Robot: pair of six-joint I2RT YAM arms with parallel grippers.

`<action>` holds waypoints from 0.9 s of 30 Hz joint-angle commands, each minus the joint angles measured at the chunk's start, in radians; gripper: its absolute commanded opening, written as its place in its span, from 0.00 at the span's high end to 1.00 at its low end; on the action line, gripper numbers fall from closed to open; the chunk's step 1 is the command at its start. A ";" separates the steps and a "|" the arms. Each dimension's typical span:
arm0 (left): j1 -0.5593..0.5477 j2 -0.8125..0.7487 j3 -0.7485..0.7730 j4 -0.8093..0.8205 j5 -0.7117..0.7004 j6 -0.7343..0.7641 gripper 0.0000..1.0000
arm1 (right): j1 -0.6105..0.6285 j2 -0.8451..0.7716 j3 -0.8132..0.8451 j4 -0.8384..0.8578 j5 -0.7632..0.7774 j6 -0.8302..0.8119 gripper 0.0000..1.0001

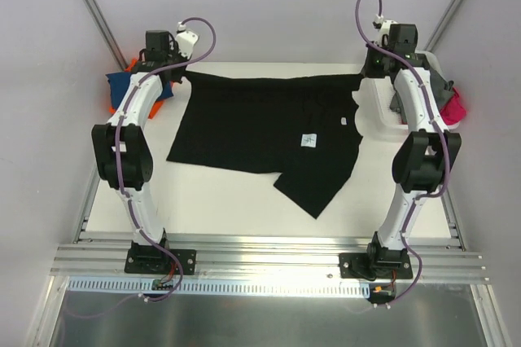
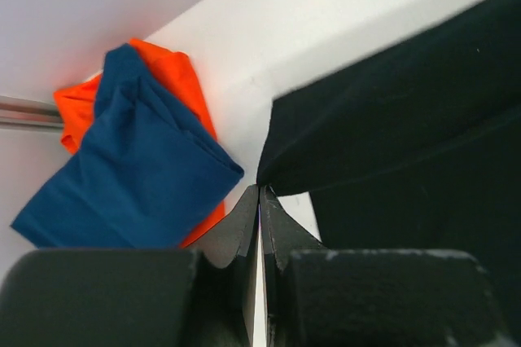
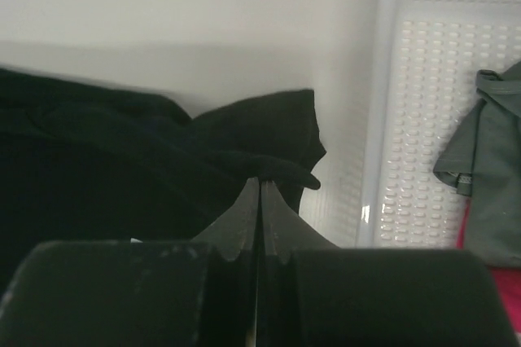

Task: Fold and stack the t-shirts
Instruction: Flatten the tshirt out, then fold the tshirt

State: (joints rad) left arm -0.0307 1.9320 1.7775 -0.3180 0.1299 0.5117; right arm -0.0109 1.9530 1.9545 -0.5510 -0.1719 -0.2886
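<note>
The black t-shirt point(image 1: 260, 123) lies spread across the table with a small white label point(image 1: 308, 141) on it. My left gripper point(image 1: 181, 76) is shut on the shirt's far left corner point(image 2: 281, 155). My right gripper point(image 1: 364, 76) is shut on its far right corner point(image 3: 285, 169). Both corners are held at the back of the table. The blue t-shirt point(image 2: 130, 168) lies bunched on top of the orange t-shirt point(image 2: 175, 78) at the far left, just beside my left gripper point(image 2: 260, 188); both show in the top view too point(image 1: 122, 86).
A white slotted basket point(image 3: 431, 111) stands at the far right, close to my right gripper point(image 3: 260, 180), holding a grey garment point(image 3: 488, 168) and pink cloth point(image 1: 453, 107). Grey walls enclose the back and sides.
</note>
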 commanded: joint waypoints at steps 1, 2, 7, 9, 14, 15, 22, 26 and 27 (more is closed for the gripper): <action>0.011 0.031 0.045 0.042 0.010 -0.032 1.00 | 0.002 0.062 0.073 0.034 -0.023 0.017 0.99; 0.011 0.038 0.040 0.039 0.008 -0.038 1.00 | 0.002 0.073 0.087 0.034 -0.024 0.020 0.99; 0.011 0.022 0.001 0.040 0.005 -0.058 1.00 | 0.009 0.096 0.080 0.028 -0.054 0.051 0.99; 0.011 0.018 -0.006 0.040 -0.004 -0.064 1.00 | 0.028 0.087 0.072 0.028 -0.060 0.054 0.99; 0.015 0.038 -0.007 0.042 -0.042 -0.073 1.00 | 0.034 0.075 0.047 0.020 -0.081 0.080 0.99; 0.020 0.041 -0.009 0.042 -0.041 -0.081 1.00 | 0.035 0.067 0.043 0.019 -0.084 0.083 0.99; 0.025 0.041 -0.036 0.040 -0.035 -0.094 1.00 | 0.052 0.011 -0.052 0.003 -0.106 0.089 0.99; 0.044 0.045 -0.047 0.042 -0.029 -0.110 1.00 | 0.054 -0.011 -0.106 -0.003 -0.109 0.080 0.99; 0.046 0.047 -0.049 0.040 -0.026 -0.110 1.00 | 0.054 -0.012 -0.120 -0.004 -0.103 0.077 0.99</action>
State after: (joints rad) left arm -0.0105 1.9923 1.7348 -0.3073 0.1020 0.4255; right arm 0.0364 2.0274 1.8534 -0.5552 -0.2527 -0.2157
